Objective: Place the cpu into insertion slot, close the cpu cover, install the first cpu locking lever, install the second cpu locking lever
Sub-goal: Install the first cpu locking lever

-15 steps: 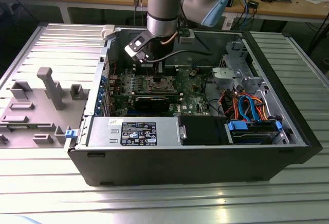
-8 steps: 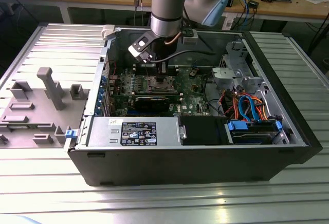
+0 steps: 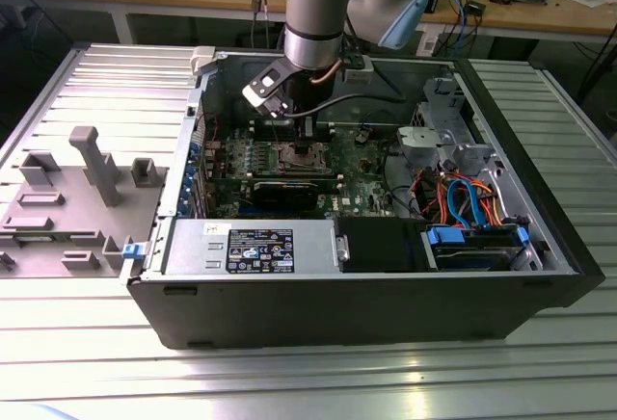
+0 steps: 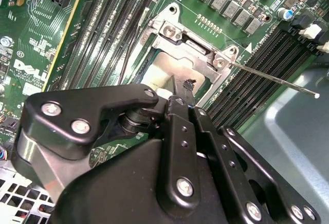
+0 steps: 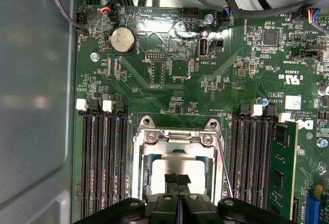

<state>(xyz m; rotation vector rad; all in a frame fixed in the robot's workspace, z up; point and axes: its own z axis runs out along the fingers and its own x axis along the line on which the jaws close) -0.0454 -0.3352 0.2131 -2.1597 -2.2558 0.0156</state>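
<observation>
Cpu – dull silver top, lying flat in the insertion slot of the green motherboard. It shows through the square window of the cpu cover, which lies down over the socket. In the second wrist view the same pale chip face sits framed by the metal plate.

Gripper is directly above the chip. The black fingers are pressed together with nothing between them, their tips inside the cover's window. Whether the tips touch the chip cannot be told.

One thin wire locking lever juts out from the socket's corner and slants over the neighbouring memory slots; its free end is clear of the frame. In the first wrist view the same rod runs along one side of the socket.

Rows of long black memory slots flank the socket on both sides, and a green memory stick is seated in the outermost one. A coin battery sits further off on the board.

Exterior view – the arm reaches down into an open computer case on a ribbed metal table. A grey fixture tray lies at the exterior view's left.
</observation>
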